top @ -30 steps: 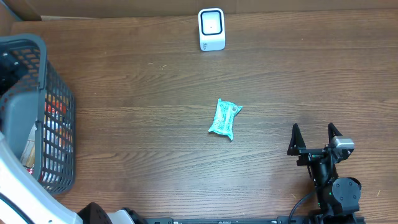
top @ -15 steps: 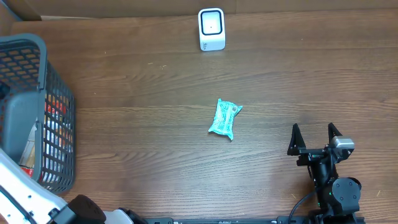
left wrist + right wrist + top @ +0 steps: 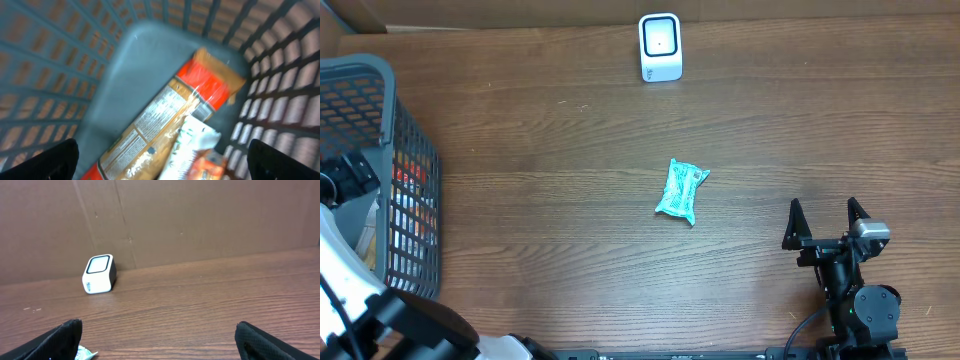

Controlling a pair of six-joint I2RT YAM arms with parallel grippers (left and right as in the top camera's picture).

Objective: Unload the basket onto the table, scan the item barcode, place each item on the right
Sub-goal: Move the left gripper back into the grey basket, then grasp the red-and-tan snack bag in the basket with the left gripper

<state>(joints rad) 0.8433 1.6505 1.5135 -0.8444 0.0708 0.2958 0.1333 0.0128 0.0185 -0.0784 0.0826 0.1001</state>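
Spotted the teal packet [image 3: 681, 191] lying flat on the wooden table [image 3: 540, 230], roughly mid-table, untouched by either arm. Caught only a sliver of it at the bottom left of the right wrist view.

Picked out the white scanner [image 3: 660, 46] standing upright at the far edge, right up against the cardboard wall [image 3: 200, 220], window face angled up, well apart from the packet.

Found the right gripper [image 3: 825, 222] raised above the table near the front edge, off to the right of the packet and clear of it, jaws spread wide, holding nothing.

Found the left gripper [image 3: 162, 160] over at the grey mesh basket [image 3: 415, 200] on the left edge, hanging above the basket floor with mesh walls all round. Saw its fingertips far apart at the bottom corners of the wrist view, holding nothing.

Made out, through heavy blur, a long tan package [image 3: 195, 107] with a red-orange end lying diagonally on the basket floor. Also made out a white-and-green wrapper [image 3: 195, 142] across its lower part and an orange packet [image 3: 210, 169] just beside that. Could not read any label in there.
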